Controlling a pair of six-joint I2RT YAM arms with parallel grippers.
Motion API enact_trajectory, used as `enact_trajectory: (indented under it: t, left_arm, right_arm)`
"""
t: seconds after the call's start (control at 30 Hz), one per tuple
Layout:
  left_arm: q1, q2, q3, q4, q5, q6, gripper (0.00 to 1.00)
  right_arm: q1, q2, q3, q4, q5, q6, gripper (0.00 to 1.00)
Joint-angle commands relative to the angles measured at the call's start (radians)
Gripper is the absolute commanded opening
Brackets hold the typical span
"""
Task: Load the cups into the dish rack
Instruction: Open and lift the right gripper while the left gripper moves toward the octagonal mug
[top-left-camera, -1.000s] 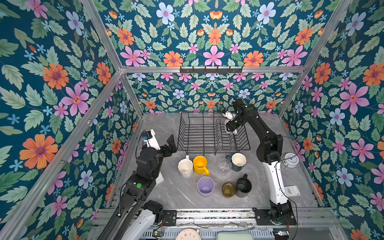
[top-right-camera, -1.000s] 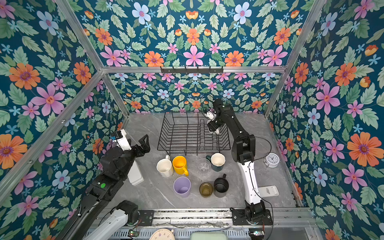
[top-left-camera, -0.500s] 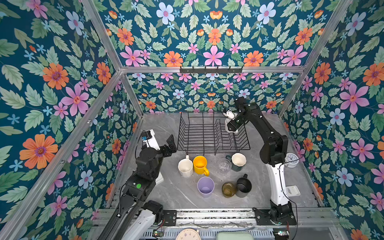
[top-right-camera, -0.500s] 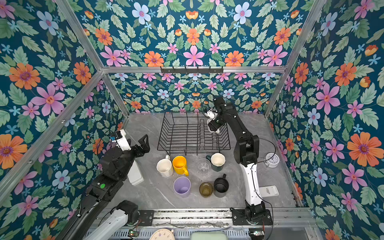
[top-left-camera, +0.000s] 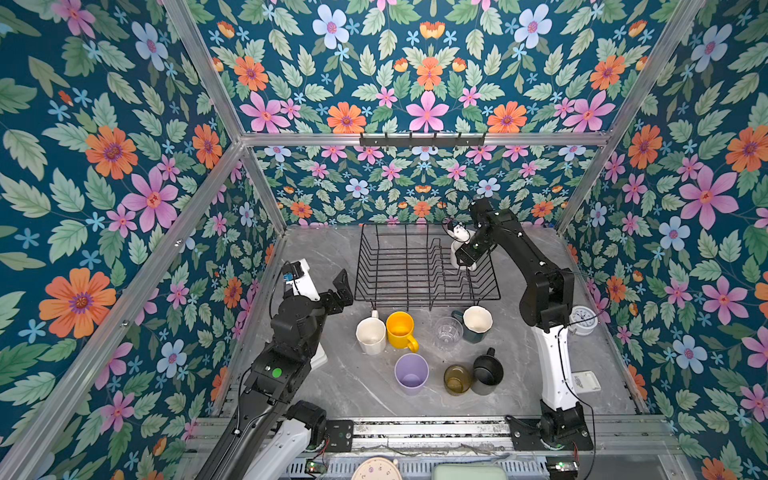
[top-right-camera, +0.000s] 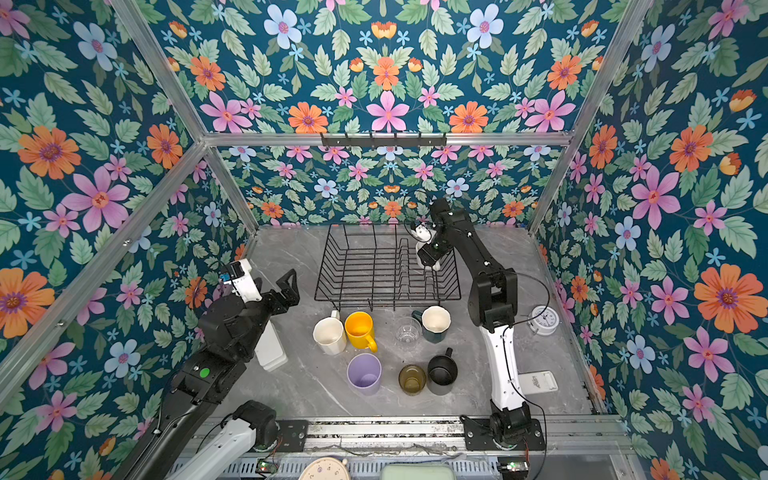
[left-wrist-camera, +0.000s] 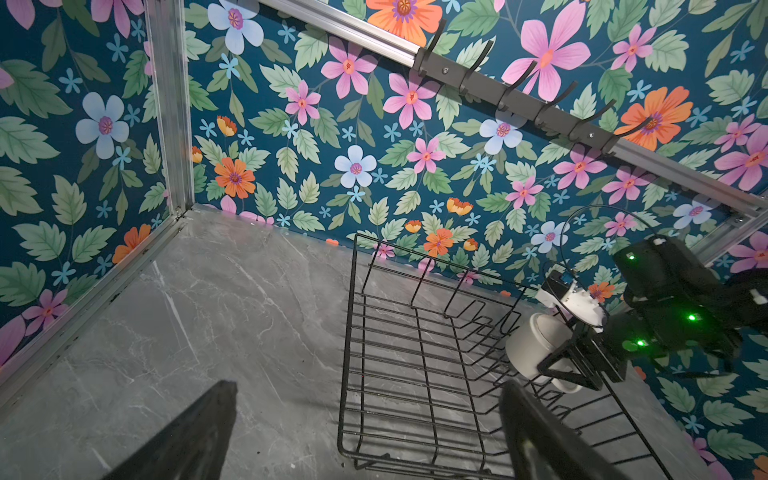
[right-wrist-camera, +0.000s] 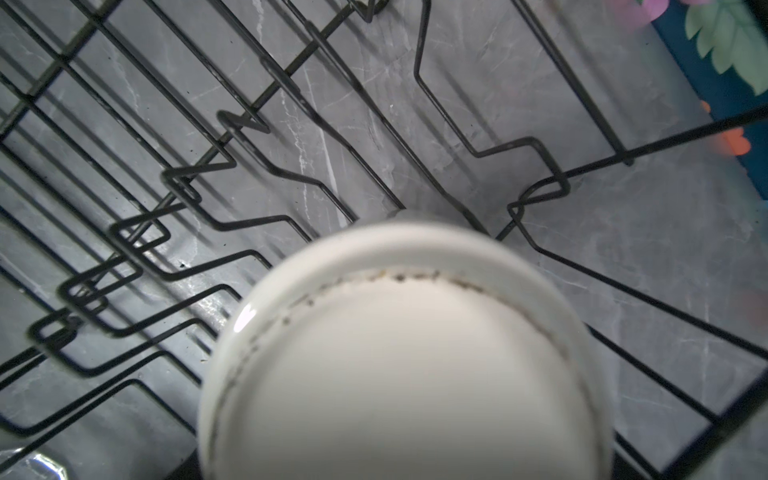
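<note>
Standing on a grey marble tabletop between floral walls, seven cups are counted before one dish rack. An eighth, a white mug, is inverted inside, straddled by the right gripper, grip unclear. The left gripper is spread wide.

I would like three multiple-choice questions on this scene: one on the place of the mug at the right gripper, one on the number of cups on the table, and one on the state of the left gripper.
1. Where is the mug at the right gripper?
A) beside the yellow mug
B) within the rack, right side
C) hanging on the wall

2. How many cups stand on the table?
A) five
B) seven
C) nine

3. How is the left gripper?
A) open, empty
B) shut on a glass
C) shut on a wire

Answers:
1 B: rack wires surround it in the right wrist view.
2 B: white, yellow, clear, green, lilac, amber, black.
3 A: its fingers stand wide apart, nothing between.
</note>
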Motion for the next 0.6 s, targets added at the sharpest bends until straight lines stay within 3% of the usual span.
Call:
enact_trajectory:
  t: [0.0,0.33,0.57]
  left_arm:
    - [0.001,-0.001,0.001,0.010,-0.007,-0.005,1.00]
    - [0.000,-0.001,0.000,0.007,-0.013,-0.008,1.00]
    - [0.001,-0.001,-0.002,0.002,-0.014,-0.009,1.00]
  right_arm:
    - [0.000,0.011,0.004,0.020,-0.019,0.011,0.62]
    - [0.000,0.031,0.028,0.006,-0.040,0.040,0.90]
    - [0.000,0.019,0.032,-0.003,-0.050,0.058,0.94]
